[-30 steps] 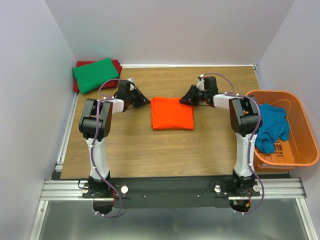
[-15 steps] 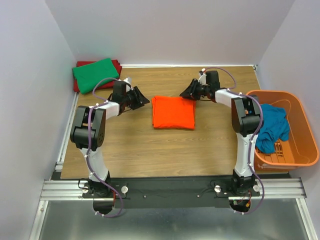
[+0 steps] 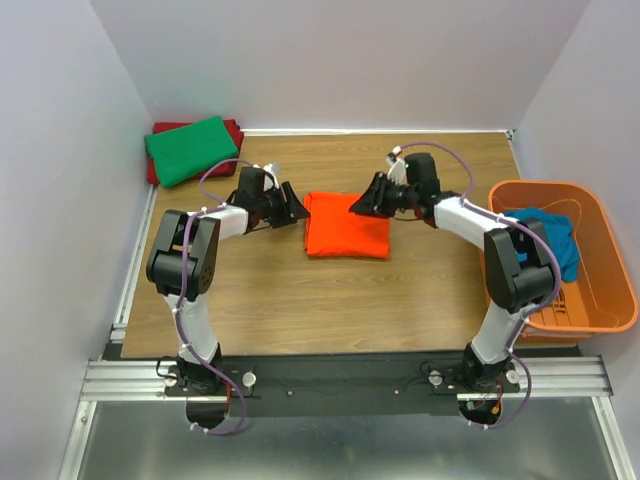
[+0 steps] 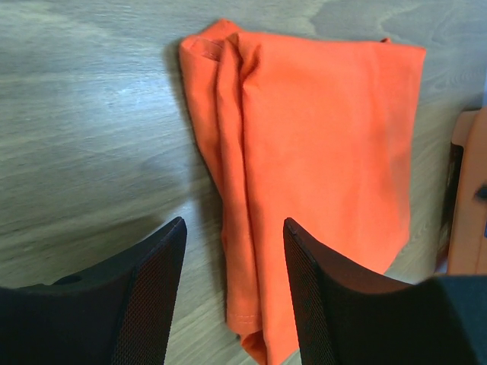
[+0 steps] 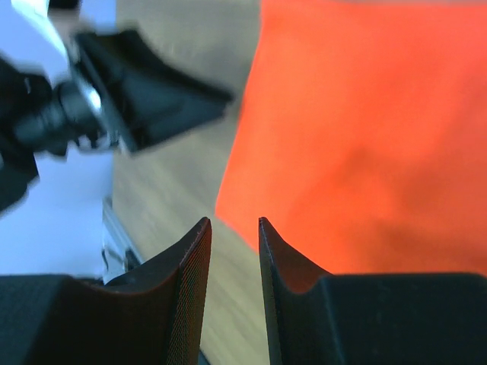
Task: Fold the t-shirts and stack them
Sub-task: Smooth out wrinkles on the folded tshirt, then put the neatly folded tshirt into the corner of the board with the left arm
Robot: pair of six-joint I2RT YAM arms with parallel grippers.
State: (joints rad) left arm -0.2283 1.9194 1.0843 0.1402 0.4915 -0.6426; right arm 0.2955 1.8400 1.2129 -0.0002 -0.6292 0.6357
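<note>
A bright orange t-shirt point(image 3: 345, 228) lies folded into a flat rectangle in the middle of the wooden table point(image 3: 280, 300). My left gripper point(image 3: 299, 207) sits at its left edge with jaws open; in the left wrist view the folded edge of the orange t-shirt point(image 4: 304, 137) runs between the left gripper's point(image 4: 234, 228) fingers, ungripped. My right gripper point(image 3: 356, 206) hovers over the shirt's back right part, jaws a narrow gap apart and empty point(image 5: 233, 222). A folded green t-shirt point(image 3: 190, 149) lies on a dark red one point(image 3: 235, 129) at the back left. A teal blue t-shirt point(image 3: 553, 245) is crumpled in the basket.
The rigid orange plastic basket point(image 3: 600, 300) stands at the right table edge beside the right arm. White walls close in the back and both sides. A metal rail point(image 3: 130, 270) runs along the table's left edge.
My left gripper has opened, drawn back and returned to the orange shirt's left edge. The right gripper has risen over the shirt while its elbow swung out to the right.
</note>
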